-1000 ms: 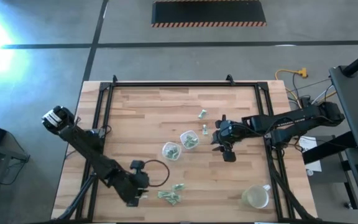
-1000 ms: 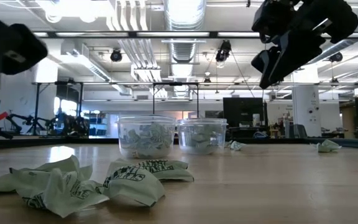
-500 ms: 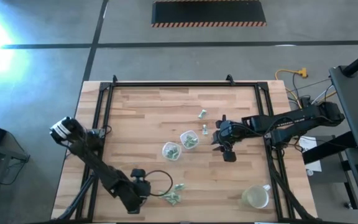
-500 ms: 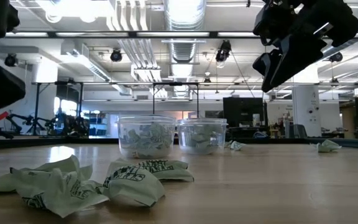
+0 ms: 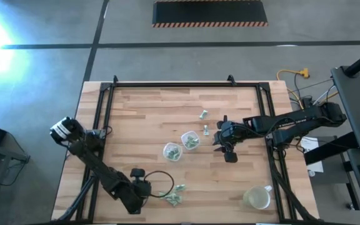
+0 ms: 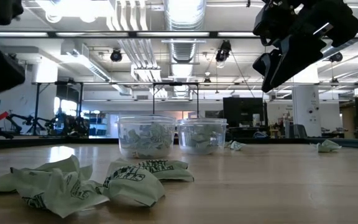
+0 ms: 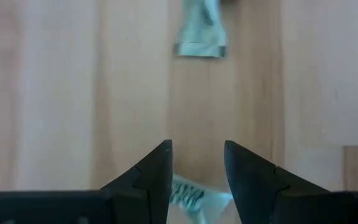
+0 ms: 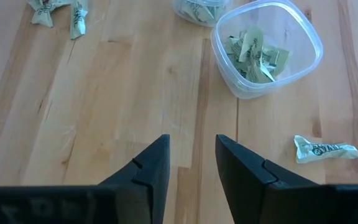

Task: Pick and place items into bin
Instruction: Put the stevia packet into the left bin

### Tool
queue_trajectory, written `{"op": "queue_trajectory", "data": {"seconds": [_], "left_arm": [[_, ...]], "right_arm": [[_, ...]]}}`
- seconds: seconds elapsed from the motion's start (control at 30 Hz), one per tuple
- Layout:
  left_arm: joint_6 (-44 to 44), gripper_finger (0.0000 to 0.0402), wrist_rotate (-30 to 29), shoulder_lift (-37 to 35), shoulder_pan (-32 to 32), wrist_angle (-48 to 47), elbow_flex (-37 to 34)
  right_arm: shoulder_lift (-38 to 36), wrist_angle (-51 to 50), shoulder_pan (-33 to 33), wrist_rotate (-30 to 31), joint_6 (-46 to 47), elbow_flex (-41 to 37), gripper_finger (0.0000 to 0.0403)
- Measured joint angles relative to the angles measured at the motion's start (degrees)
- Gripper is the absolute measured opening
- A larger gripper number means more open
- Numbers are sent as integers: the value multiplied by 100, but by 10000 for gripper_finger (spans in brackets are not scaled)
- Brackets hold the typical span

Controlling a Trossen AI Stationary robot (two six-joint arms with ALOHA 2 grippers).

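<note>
Dark print runs across the tiny pale green-and-white crumpled wrappers [image 6: 73,182], but no word of it can be read; a heap of them lies at the near edge of the pale butcher-block wooden desk [image 5: 142,119], left of centre. Compared with a second ago, the left arm has swung its elbow and drawn its gripper slightly nearer the desk's front edge, while the right arm has barely shifted and its jaws have closed a little. The left gripper [image 5: 136,199] now hangs just left of that near heap, its jaws partly apart and empty, with one wrapper [image 7: 194,198] lying on the desk between their tips and another [image 7: 200,32] farther off. The right gripper [image 5: 229,152] is held above the desk right of centre, its jaws also partly apart and holding nothing. To its left stand two small clear plastic tubs, one [image 5: 190,140] close by and the other [image 5: 172,151] beyond it to the left and nearer, both holding wrappers. Two stray wrappers [image 5: 204,115] lie on the far side of the tubs. A yellowish-white mug [image 5: 257,198] stands at the near right corner.
</note>
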Motion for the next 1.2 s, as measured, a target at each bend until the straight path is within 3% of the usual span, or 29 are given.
{"op": "queue_trajectory", "data": {"seconds": [0.17,0.5,1.2], "left_arm": [[-1052,127,-116,-20,0,-1246,517],[-2021,128,289,-7,0,-1257,325],[-1983,128,359,-14,0,-217,-290]], "right_arm": [[2,7,0,-1,27,0,118],[4,6,-2,1,109,-80,118],[4,21,0,1,109,-90,110]]}}
